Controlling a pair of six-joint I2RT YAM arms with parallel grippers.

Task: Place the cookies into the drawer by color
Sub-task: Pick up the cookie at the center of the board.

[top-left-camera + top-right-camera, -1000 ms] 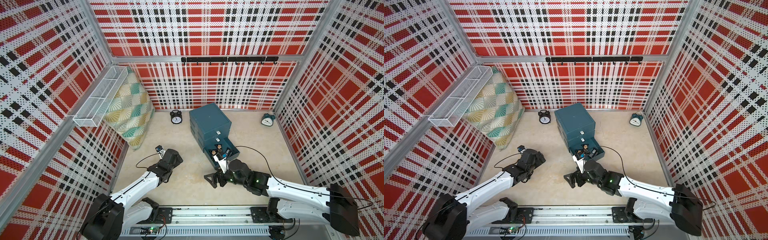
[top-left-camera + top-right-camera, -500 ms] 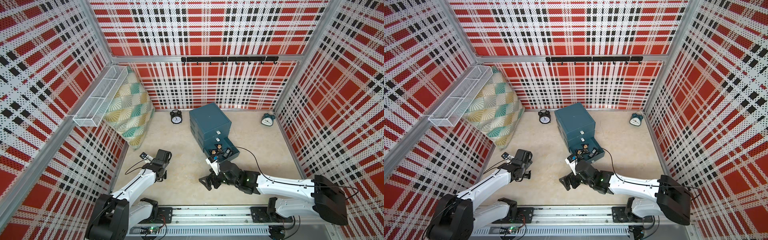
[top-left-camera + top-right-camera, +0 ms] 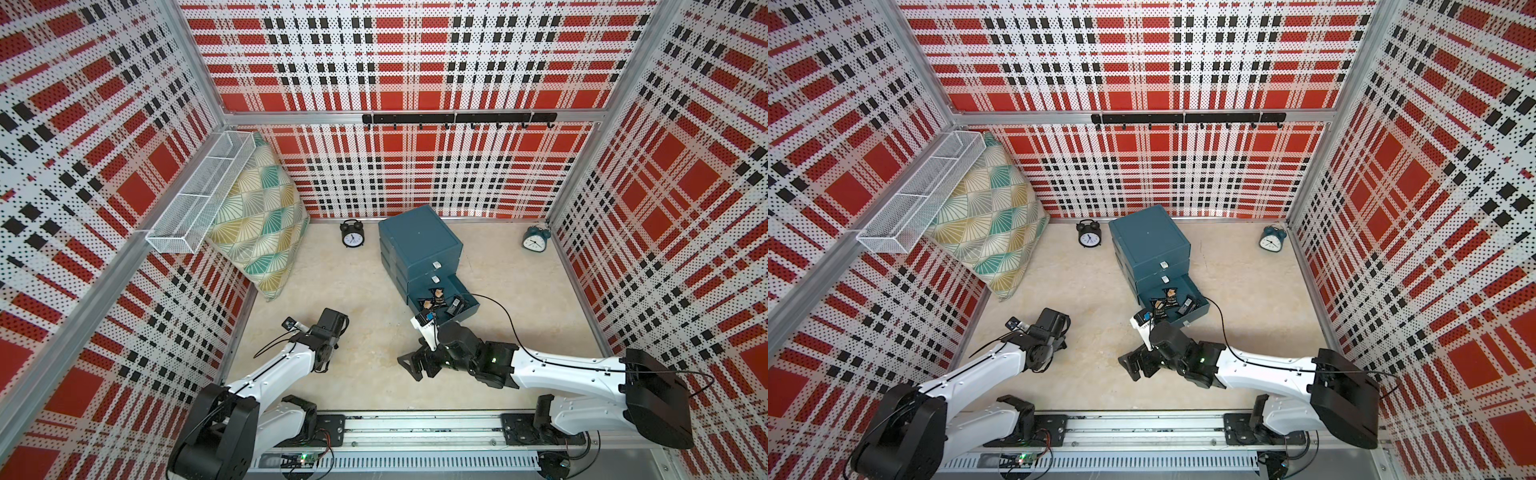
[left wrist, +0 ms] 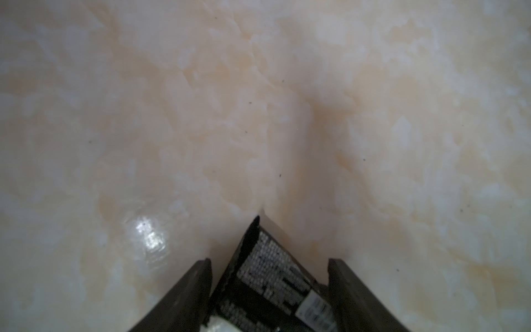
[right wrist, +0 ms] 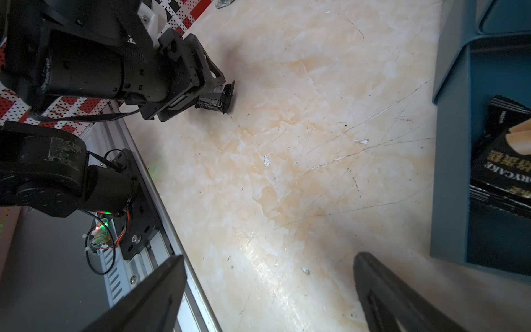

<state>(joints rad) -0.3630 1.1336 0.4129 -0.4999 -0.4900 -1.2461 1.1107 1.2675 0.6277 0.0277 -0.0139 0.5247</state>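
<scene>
The teal drawer cabinet (image 3: 419, 239) stands mid-floor; its bottom drawer (image 3: 467, 309) is pulled out and holds several black cookies (image 3: 436, 297). The right wrist view shows that drawer (image 5: 451, 172) and a black packet (image 5: 502, 161) inside it. My left gripper (image 4: 268, 260) points down at the floor near the left wall. Its fingers press both sides of one black cookie packet (image 4: 267, 273), which also shows under the left gripper in the right wrist view (image 5: 214, 100). My right gripper (image 3: 415, 365) hangs open and empty over bare floor in front of the drawer.
A patterned pillow (image 3: 262, 224) leans on the left wall under a white wire basket (image 3: 199, 195). A black alarm clock (image 3: 352, 235) and a teal one (image 3: 535, 239) stand by the back wall. The arms' metal rail (image 3: 415, 424) runs along the front edge.
My left arm drew back toward the front left, and its jaws narrowed onto the black packet. My right arm barely moved and stayed by the drawer, staying open.
</scene>
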